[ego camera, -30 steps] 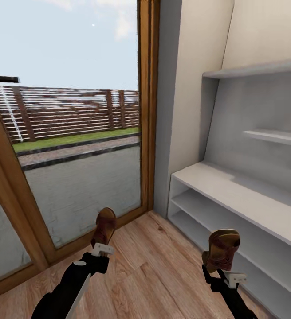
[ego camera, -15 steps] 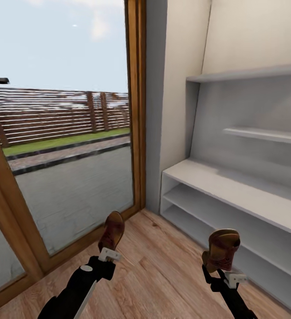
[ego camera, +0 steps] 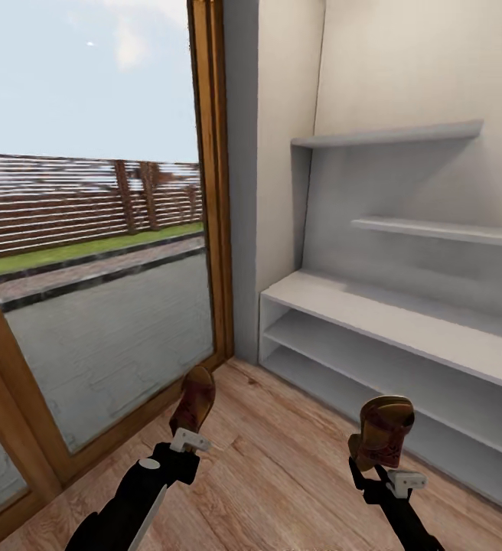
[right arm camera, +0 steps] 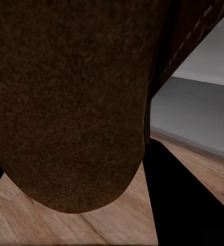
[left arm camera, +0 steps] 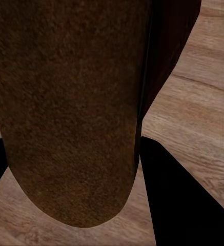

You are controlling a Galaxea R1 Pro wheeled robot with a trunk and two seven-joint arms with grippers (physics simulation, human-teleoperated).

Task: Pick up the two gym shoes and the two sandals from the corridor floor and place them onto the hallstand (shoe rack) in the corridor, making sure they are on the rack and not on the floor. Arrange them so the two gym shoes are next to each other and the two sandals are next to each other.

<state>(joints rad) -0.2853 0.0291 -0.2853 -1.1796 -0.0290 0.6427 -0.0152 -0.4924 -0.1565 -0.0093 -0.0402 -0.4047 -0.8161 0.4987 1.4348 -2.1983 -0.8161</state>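
Observation:
Each of my grippers holds a brown gym shoe upright above the corridor floor point(ego camera: 281, 459). My left gripper point(ego camera: 188, 441) is shut on one gym shoe, whose brown sole point(left arm camera: 65, 113) looms close in the left wrist view. My right gripper point(ego camera: 385, 476) is shut on the other gym shoe, its sole point(right arm camera: 65, 102) close in the right wrist view. The hallstand point(ego camera: 389, 321), pale grey-white with two open shelf levels and two wall shelves, stands at the right, just beyond the right gym shoe. The sandals are out of view.
A tall glass door with a wooden frame point(ego camera: 213, 184) fills the left, showing a fence and paving outside. A grey wall strip point(ego camera: 270, 153) separates it from the hallstand. The hallstand's top point(ego camera: 404, 317) and lower shelves carry nothing.
The whole view has swung to the right, so the door and hallstand have shifted left in the picture. The left gym shoe has moved slightly right; the right arm holds its pose.

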